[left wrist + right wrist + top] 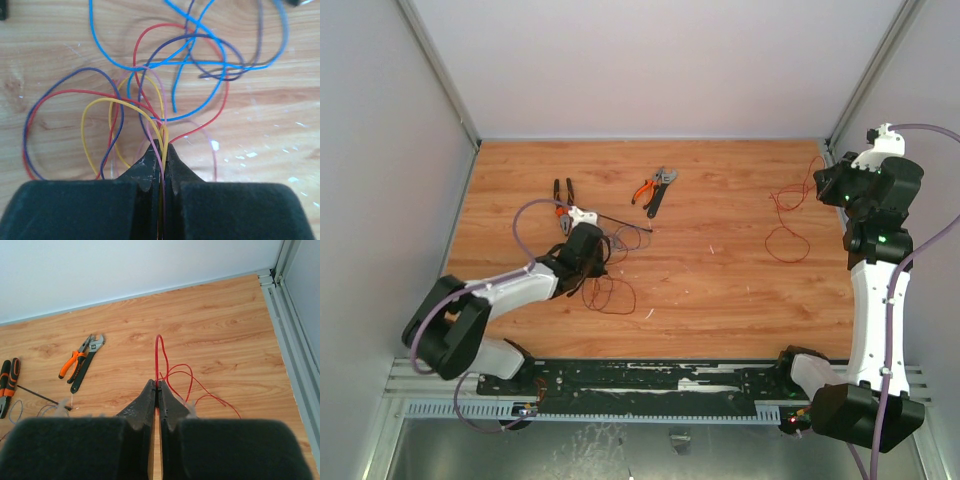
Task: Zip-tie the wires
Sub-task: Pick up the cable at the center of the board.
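The wires lie in two groups. A tangle of thin red, yellow, blue and purple wires (150, 90) lies under my left gripper (162, 146), which is shut on several yellow and pink strands of it. In the top view this gripper (592, 258) is low over the tangle (612, 292). My right gripper (159, 385) is shut on a thin red wire (158, 352) and holds it raised at the far right (825, 185), with red loops (786, 243) trailing on the table. The black zip tie (625, 222) lies just beyond the left gripper and also shows in the right wrist view (42, 396).
Dark-handled pliers (563, 200) lie behind the left gripper. Orange-handled pliers (644, 189) and a black wrench (660, 192) lie at the back centre, and both show in the right wrist view, the pliers (74, 362) and the wrench (87, 366). White walls enclose the table.
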### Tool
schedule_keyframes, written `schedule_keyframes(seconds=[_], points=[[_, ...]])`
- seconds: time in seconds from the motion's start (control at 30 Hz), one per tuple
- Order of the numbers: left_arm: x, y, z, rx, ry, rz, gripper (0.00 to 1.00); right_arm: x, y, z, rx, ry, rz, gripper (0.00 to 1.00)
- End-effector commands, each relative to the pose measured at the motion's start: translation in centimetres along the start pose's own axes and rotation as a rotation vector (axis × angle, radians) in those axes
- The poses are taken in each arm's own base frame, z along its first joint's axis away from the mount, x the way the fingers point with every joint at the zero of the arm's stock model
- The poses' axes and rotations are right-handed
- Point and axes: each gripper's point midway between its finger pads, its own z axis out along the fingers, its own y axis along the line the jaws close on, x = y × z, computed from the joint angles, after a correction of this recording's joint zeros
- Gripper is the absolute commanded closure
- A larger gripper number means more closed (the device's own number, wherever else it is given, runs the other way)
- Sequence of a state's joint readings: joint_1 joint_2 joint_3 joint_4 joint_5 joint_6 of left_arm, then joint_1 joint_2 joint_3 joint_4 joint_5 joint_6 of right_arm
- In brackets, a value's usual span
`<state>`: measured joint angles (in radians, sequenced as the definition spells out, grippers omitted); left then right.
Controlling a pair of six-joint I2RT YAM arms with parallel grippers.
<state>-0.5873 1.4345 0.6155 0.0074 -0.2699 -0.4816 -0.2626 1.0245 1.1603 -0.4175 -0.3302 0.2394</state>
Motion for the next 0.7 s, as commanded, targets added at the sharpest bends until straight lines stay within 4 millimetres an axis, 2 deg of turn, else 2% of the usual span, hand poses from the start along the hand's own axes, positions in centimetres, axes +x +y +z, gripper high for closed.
schedule_keyframes(seconds=[0.0, 0.17, 0.4, 0.5, 0.67], points=[[-4.1, -2.5, -3.6, 0.114, -0.088, -0.035, 1.00, -1.3, 0.7, -0.7, -0.020, -0.041, 0.000, 1.00], [-11.1, -4.8, -7.3, 0.181, -0.232, -0.025, 1.00, -1.3, 1.0, -0.7, -0.040, -0.043, 0.006, 1.00], [-19.5, -6.1, -9.0, 0.213, -0.359, -0.022, 1.00, -1.5, 1.1, -1.0, -0.038, -0.048, -0.004, 1.00], [-23.7, -5.4, -9.2, 0.190, -0.421, -0.041, 1.00, -1.6, 1.1, -1.0, -0.038, -0.051, -0.006, 1.00], [-28.9, -4.4, -7.3, 0.146, -0.491, -0.051, 1.00, -1.5, 1.4, -0.9, -0.057, -0.047, 0.000, 1.00]])
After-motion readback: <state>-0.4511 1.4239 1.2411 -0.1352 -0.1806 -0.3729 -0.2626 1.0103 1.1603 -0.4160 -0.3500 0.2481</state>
